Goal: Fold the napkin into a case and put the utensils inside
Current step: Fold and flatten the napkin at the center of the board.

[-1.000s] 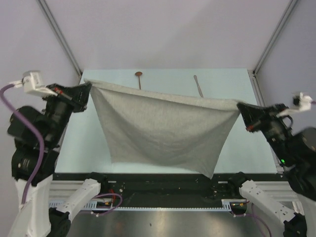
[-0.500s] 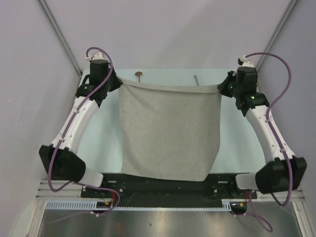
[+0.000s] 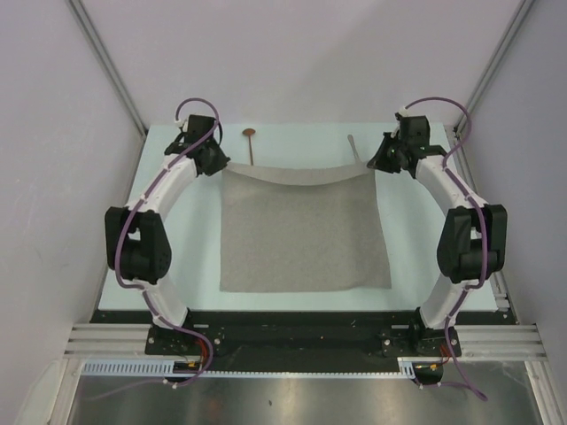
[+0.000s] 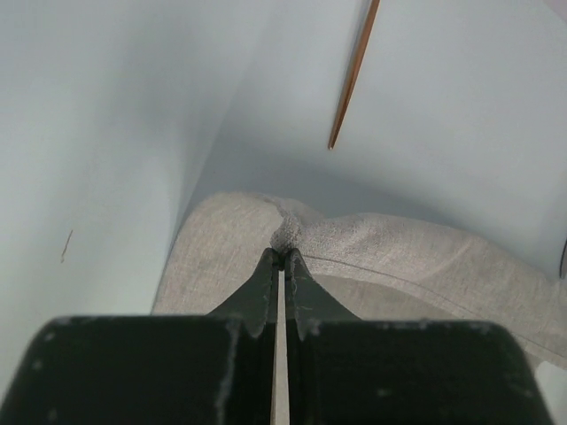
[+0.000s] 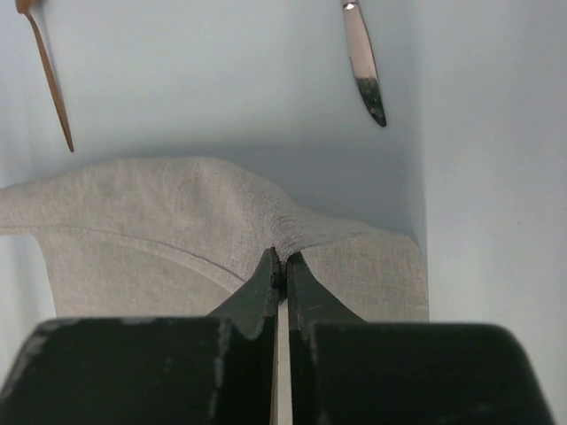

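Top view: the napkin [image 3: 301, 235] was spread out, nearly square, with its far edge held up off the table. Its far edge sagged in a shallow curve between the two grippers. The left gripper [image 3: 218, 165] sat at the far-left corner and the right gripper [image 3: 376, 165] at the far-right corner. The rest of the cloth ran back from both toward the arm bases. The spoon [image 3: 251, 142] lay just beyond the left gripper and the knife [image 3: 355, 152] just beyond the right one.

Left wrist: the left gripper [image 4: 282, 258] was closed to a sliver on a puckered bit of the napkin [image 4: 399, 257] corner. The cloth fell away to the right of the tips. The spoon [image 4: 353, 80] handle lay ahead of the tips, apart from the hem.

Right wrist: the right gripper [image 5: 279, 257] was likewise pinched tight on a gathered corner of the napkin [image 5: 151, 212], with the cloth spreading left. The knife [image 5: 363, 62] lay ahead and slightly right. The spoon [image 5: 49, 80] was far off to the left. Neither touched the cloth.

We judged the fabric light, limp and quick to crease. It would sag wherever it was unsupported, so corners and hemmed edges looked like the best places to hold it. The utensils looked thin, hard and flat on the table, and likely awkward to pinch.
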You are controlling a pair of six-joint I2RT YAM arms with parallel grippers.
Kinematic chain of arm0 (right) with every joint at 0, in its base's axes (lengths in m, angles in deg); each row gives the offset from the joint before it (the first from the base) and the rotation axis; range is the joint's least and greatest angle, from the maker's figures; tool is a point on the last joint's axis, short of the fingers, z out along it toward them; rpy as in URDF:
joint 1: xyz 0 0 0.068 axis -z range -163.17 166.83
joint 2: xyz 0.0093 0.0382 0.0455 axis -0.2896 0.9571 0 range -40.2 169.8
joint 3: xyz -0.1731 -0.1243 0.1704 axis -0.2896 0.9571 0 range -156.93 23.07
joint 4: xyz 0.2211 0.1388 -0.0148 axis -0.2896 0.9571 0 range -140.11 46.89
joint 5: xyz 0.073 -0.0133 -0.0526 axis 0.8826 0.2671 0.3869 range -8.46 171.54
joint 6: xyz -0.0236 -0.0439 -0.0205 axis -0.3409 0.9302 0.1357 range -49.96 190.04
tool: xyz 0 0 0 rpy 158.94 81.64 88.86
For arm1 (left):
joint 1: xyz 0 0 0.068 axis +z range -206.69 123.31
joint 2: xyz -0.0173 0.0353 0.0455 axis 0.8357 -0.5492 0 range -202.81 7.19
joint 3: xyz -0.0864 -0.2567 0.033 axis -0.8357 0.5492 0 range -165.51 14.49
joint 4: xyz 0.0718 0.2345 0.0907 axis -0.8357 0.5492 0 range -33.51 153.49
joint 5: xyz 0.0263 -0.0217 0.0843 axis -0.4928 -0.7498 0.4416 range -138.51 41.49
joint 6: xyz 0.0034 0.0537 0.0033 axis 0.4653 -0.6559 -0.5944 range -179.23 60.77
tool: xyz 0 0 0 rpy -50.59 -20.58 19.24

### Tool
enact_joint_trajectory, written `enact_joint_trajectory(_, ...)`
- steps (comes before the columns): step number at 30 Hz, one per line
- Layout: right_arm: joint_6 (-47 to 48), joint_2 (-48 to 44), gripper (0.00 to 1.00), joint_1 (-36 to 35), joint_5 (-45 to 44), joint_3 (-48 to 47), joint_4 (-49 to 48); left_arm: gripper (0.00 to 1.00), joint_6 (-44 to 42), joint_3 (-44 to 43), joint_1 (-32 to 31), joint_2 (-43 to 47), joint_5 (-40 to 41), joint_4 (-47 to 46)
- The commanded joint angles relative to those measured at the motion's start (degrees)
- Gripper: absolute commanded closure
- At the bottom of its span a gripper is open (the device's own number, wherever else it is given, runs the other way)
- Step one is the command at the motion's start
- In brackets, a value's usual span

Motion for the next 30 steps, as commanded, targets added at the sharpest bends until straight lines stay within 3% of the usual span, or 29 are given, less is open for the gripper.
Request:
enact_joint_trajectory(1,-0.7,-8.0,1.0,0.4,-0.1,4.1,3.9,1.0,2.8,4.8,0.3,7.6,0.2,5.6)
enact_joint_trajectory(10,-4.2,-21.4,1.0,0.4,-2.4,24.9,11.8,1.0,3.9,30.0,0.0,25.0,-9.5,5.7)
enact_joint_trajectory(15,-9.8,-26.1,1.0,0.5,-3.7,32.1,15.3,1.0,6.1,40.4,-1.6,30.3,-9.4,7.2)
enact_joint_trajectory(23,-11.7,-28.3,1.0,0.4,-7.3,39.5,18.3,1.0,11.0,46.5,-5.2,30.5,-8.6,15.9)
enact_joint_trajectory(30,-14.6,-32.7,1.0,0.4,-8.6,43.2,21.0,1.0,12.7,46.2,-6.6,30.5,-4.5,20.4)
